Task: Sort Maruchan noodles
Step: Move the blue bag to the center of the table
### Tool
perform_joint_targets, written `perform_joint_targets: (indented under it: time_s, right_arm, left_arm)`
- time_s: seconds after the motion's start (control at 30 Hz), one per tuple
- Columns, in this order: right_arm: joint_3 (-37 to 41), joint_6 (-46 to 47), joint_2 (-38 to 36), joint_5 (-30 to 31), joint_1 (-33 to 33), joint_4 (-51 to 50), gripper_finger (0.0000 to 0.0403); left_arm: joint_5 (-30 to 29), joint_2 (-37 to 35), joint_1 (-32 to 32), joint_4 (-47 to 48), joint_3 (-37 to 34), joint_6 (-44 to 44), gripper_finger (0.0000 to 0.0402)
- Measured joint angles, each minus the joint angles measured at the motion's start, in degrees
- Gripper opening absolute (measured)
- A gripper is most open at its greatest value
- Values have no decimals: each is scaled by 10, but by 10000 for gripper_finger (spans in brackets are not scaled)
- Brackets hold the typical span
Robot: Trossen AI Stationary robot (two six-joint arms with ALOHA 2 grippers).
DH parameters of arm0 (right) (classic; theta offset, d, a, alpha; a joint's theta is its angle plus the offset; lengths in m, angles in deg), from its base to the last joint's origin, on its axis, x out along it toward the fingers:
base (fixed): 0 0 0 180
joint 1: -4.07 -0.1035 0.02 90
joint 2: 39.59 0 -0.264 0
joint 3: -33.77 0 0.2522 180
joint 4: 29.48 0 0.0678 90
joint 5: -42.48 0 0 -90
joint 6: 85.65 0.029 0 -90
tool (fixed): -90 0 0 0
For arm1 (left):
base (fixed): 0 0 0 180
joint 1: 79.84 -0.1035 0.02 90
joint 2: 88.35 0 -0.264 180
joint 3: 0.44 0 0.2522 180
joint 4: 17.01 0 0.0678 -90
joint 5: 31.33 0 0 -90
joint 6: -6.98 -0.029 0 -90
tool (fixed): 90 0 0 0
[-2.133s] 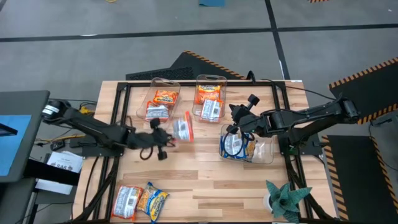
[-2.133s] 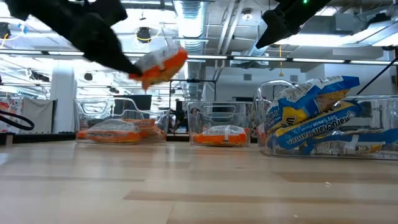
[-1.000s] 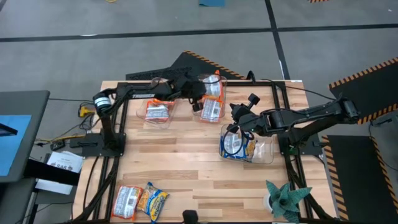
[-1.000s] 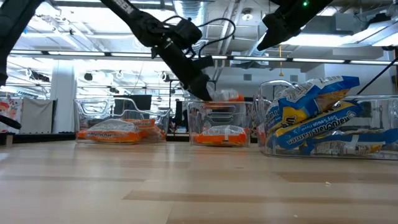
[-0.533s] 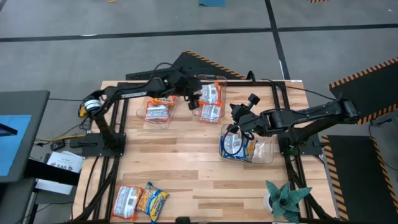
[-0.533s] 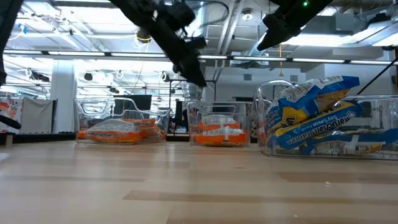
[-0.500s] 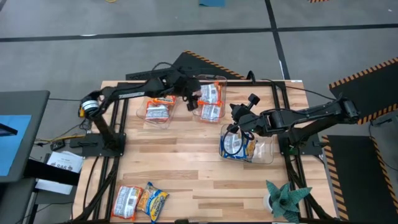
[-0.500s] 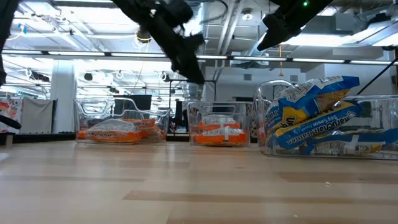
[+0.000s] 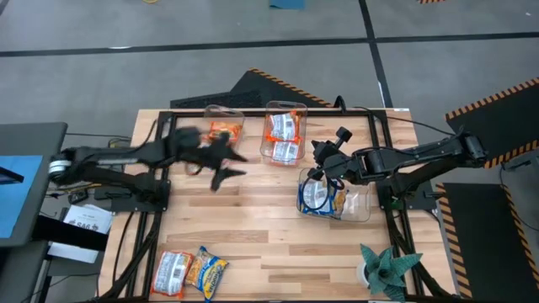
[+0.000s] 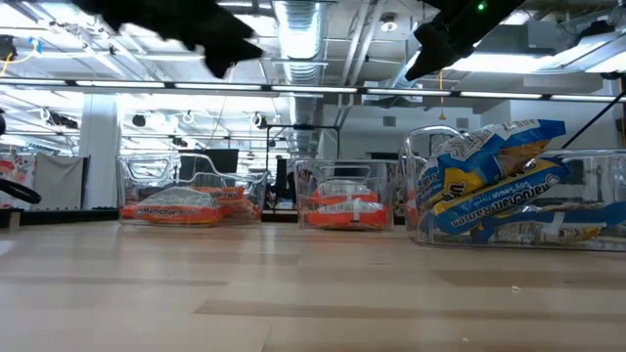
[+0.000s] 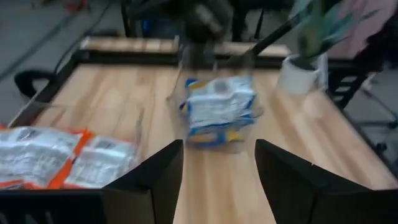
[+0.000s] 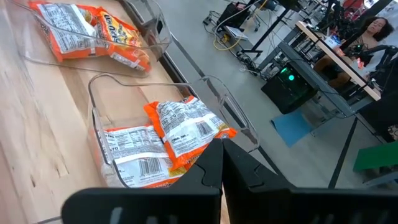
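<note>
Left gripper [image 9: 226, 165] apart, empty, above table [image 9: 269, 236] near far bins | right gripper [image 9: 317, 162] together over right bin [image 9: 358, 210] | noodles [image 9: 285, 138] in bins, two packets [image 9: 190, 272] front left

Both arms are black throughout, built of slim tubular links joined by bulkier round joints. The left arm [image 9: 126, 156] carries a pale ring at the joint nearest the counter's [image 9: 278, 244] left edge, and thin dark cables trail from its base there. The right arm [image 9: 421, 156] has a knob-like black housing standing up just behind its claw [image 9: 316, 168]. The left claw [image 11: 217, 180] shows two broad, flat, matte black fingers [image 11: 155, 177] with angled inner faces. The right claw's fingers [image 12: 211, 165] are black too, straight-edged and slab-like.
</note>
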Motion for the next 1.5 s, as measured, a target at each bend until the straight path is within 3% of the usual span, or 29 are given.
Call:
perform_joint_targets:
  time_s: [0.2, 0.43, 1.17, 1.23, 1.4, 1.5]
  right_arm:
    - [0, 2, 0, 0, 0, 3, 22]
    - [0, 1, 0, 0, 0, 19, 22]
    - [0, 2, 0, 0, 0, 19, 22]
    - [0, 4, 0, 0, 0, 19, 22]
    - [0, 4, 0, 0, 0, 19, 22]
    - [0, 4, 0, 0, 1, 19, 22]
  left_arm:
    - [-63, -145, 59, -101, -149, 7, 188]
    - [-88, -236, 64, -87, -168, 3, 187]
    - [-108, -211, 64, -77, -168, -10, 187]
    - [-90, -211, 65, -76, -168, 10, 187]
    - [72, -184, 112, -59, -168, 51, 168]
    - [73, -144, 182, -35, -168, 74, 132]
